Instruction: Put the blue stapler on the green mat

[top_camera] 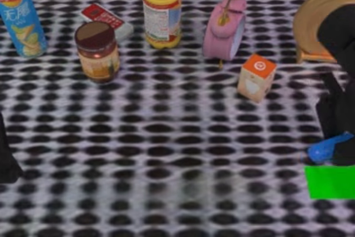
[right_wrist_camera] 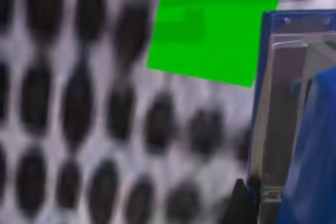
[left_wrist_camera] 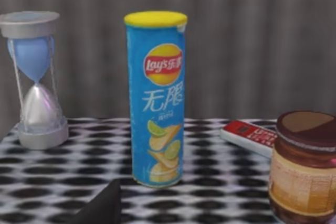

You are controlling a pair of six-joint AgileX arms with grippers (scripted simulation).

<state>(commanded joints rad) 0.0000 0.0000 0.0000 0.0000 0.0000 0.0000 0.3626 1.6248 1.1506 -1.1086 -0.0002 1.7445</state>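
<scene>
The slim bright-blue stapler (top_camera: pixel 328 147) with rounded ends is tilted at the table's right edge, just above the far edge of the flat bright-green rectangular mat (top_camera: pixel 329 181). The right gripper (top_camera: pixel 338 151) is clamped on it, its black body hiding the stapler's far end. The right wrist view shows the stapler's blue casing (right_wrist_camera: pixel 310 145) and a pale metal inner strip. The left gripper (top_camera: pixel 6 162) is parked at the patterned table's (top_camera: pixel 166 165) left edge; whether its fingers are apart I cannot tell.
</scene>
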